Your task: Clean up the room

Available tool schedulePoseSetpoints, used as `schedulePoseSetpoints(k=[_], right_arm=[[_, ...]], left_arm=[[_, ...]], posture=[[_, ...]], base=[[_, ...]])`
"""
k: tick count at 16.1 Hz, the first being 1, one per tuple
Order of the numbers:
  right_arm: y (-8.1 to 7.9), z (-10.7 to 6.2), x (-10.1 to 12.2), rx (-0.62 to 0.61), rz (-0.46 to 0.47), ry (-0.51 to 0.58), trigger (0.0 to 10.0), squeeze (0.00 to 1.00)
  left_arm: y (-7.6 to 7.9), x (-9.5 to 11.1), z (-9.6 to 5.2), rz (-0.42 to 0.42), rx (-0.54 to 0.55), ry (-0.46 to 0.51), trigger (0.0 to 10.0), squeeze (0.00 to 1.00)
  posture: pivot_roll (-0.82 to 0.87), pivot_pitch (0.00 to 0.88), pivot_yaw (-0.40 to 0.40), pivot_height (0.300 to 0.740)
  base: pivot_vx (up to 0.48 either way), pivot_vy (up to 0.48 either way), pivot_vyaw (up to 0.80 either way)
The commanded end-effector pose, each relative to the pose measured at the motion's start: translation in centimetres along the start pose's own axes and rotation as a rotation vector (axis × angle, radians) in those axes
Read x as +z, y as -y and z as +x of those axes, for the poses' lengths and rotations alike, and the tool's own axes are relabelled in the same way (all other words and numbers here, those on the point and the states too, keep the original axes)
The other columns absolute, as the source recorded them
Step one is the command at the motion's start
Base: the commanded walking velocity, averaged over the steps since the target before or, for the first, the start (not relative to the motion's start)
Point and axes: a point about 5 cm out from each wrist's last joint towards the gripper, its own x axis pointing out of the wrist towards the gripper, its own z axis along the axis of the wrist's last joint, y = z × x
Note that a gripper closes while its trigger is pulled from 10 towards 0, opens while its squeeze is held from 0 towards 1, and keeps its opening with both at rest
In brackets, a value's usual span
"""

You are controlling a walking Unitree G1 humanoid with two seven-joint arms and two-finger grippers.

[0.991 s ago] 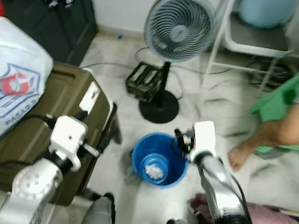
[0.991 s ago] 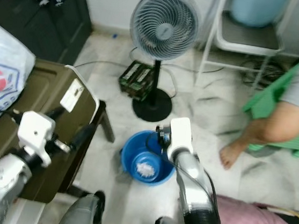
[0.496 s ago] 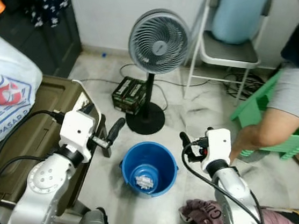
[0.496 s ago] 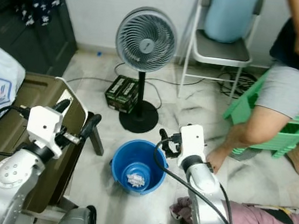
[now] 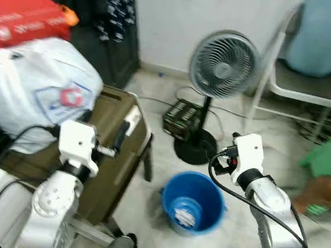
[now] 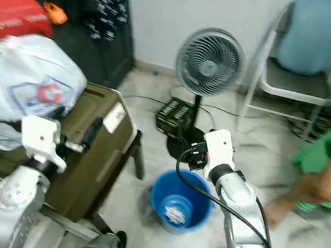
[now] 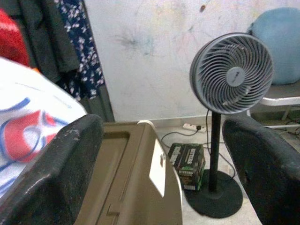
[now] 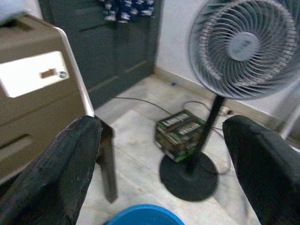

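While both grippers hang spread wide with nothing between their fingers, the right gripper (image 8: 159, 154) is raised above the marble floor (image 5: 155, 159), just beyond the far rim of the blue bucket (image 5: 193, 201), pointing toward the standing fan (image 5: 224, 65). Its wrist view looks past the two black fingers (image 8: 70, 164) at the fan's round black base (image 8: 190, 176) and a dark green box (image 8: 180, 133) lying beside it.

The left gripper (image 7: 161, 173) is held over the olive-brown case (image 5: 100, 146), aimed along its top toward the fan; a white label (image 7: 157, 168) sits on the case's right edge.

Inside the blue bucket lies a small wad of white crumpled paper (image 5: 186, 214) on the bottom. The bucket stands on the floor between the case and the right arm.

A white plastic bag (image 5: 38, 88) with a red and blue print rests on the far end of the case, and a red package (image 5: 22, 18) lies above it. Behind the fan stands a white folding chair (image 5: 304, 86) with a pale blue cushion (image 5: 325, 37). A person's bare leg (image 5: 325, 190) shows beside a green plastic stool (image 5: 329, 157), blurred.
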Motion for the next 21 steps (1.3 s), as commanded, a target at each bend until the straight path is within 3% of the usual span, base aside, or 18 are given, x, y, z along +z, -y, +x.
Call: schedulePoseSetpoints(k=[1, 5, 7, 15, 21], right_arm=[[0.0, 0.1, 0.9, 0.011, -0.001, 0.026, 10.0, 0.00], [-0.5, 0.0, 0.6, -0.096, 0.053, 0.061, 10.0, 0.00], [-1.2, 0.0, 0.3, -0.158, 0.078, 0.075, 10.0, 0.00], [-0.3, 0.2, 0.4, -0.172, 0.080, 0.085, 10.0, 0.00], [-1.1, 0.1, 0.4, -0.156, 0.088, 0.098, 10.0, 0.00]], left_arm=[[0.1, -0.2, 0.0, 0.010, -0.002, -0.004, 10.0, 0.00], [-0.7, 0.6, 0.0, 0.050, 0.047, 0.036, 10.0, 0.00], [-1.6, 0.4, -0.9, 0.072, 0.086, 0.017, 10.0, 0.00], [-0.9, -0.1, -1.4, 0.084, 0.090, 0.003, 10.0, 0.00], [-0.8, -0.6, -1.9, 0.106, 0.108, -0.030, 10.0, 0.00]], posture=[[-0.09, 0.000, 0.075, 0.740], [-0.04, 0.000, 0.003, 0.740], [-0.04, 0.000, -0.004, 0.740], [-0.05, 0.000, -0.009, 0.740], [-0.04, 0.003, -0.004, 0.740]], base=[[0.000, 0.000, 0.80], [0.000, 0.000, 0.80], [0.000, 0.000, 0.80], [0.000, 0.000, 0.80], [0.000, 0.000, 0.80]])
